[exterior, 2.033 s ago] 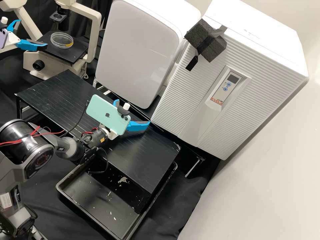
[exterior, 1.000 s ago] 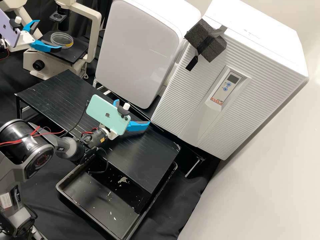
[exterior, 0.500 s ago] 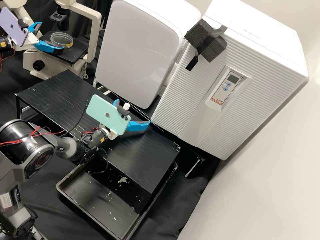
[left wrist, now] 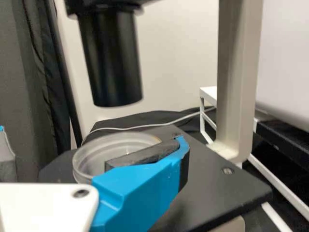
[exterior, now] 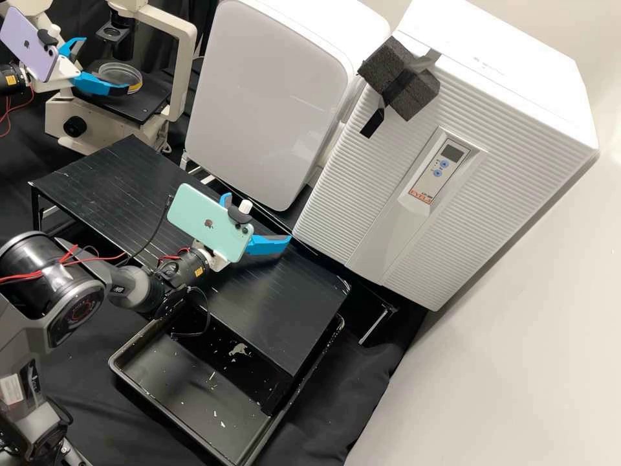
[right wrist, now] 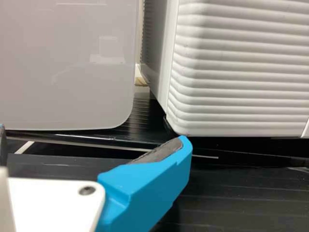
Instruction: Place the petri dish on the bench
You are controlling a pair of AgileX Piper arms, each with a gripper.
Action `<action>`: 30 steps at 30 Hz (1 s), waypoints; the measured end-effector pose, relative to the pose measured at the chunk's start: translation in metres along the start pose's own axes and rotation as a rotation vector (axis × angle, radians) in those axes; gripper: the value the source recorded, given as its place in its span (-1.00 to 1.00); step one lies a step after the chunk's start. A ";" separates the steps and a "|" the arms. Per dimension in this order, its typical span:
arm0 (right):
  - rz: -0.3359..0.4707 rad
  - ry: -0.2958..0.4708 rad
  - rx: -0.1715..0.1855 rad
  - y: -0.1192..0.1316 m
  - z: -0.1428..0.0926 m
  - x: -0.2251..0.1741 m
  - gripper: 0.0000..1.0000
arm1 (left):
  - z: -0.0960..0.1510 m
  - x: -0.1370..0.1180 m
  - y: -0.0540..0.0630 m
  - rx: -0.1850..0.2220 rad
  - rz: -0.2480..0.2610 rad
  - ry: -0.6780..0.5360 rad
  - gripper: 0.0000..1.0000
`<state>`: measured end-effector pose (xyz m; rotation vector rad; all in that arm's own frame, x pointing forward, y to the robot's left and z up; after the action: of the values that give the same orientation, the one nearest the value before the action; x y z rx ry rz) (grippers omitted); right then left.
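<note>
At the upper left of the high view, my left gripper (exterior: pixel 103 66) stands open beside the clear petri dish (exterior: pixel 121 71), which lies on the microscope's black stage (exterior: pixel 139 105). One finger covers part of the dish's near side there. In the left wrist view, my left gripper (left wrist: pixel 91 140) has its fingers wide apart, one across the front of the dish (left wrist: pixel 87 162); contact cannot be told. My right gripper (exterior: pixel 259 217) is open above the black bench (exterior: pixel 284 304). The right wrist view shows the right gripper (right wrist: pixel 91 135) with nothing between its fingers.
The microscope's dark tube (left wrist: pixel 112 60) hangs over the stage, and its pale upright (left wrist: pixel 235 77) rises behind. Two white appliances (exterior: pixel 272 97) stand behind the bench. A black tray (exterior: pixel 194 388) sits low at the bench's near side.
The left gripper has come in from the upper left edge to the right, up to the petri dish, its finger now overlapping the dish. The right arm has kept still.
</note>
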<state>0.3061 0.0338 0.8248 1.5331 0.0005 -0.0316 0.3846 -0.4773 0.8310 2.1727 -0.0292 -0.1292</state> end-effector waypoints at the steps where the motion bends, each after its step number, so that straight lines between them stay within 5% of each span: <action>1: 0.000 0.000 0.000 0.000 0.000 0.000 1.00 | -0.002 0.000 0.001 -0.002 0.003 0.004 1.00; 18: 0.000 0.000 0.000 0.000 0.000 0.000 1.00 | -0.002 0.004 -0.012 -0.020 -0.068 -0.008 1.00; 23: 0.000 0.000 0.000 0.000 0.000 0.000 1.00 | -0.004 0.008 -0.022 -0.080 -0.087 -0.006 1.00; 30: 0.000 0.000 0.000 0.000 0.000 0.000 1.00 | -0.005 0.012 -0.025 -0.083 -0.078 -0.011 1.00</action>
<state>0.3061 0.0338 0.8248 1.5331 0.0005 -0.0316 0.3966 -0.4599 0.8117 2.0905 0.0542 -0.1840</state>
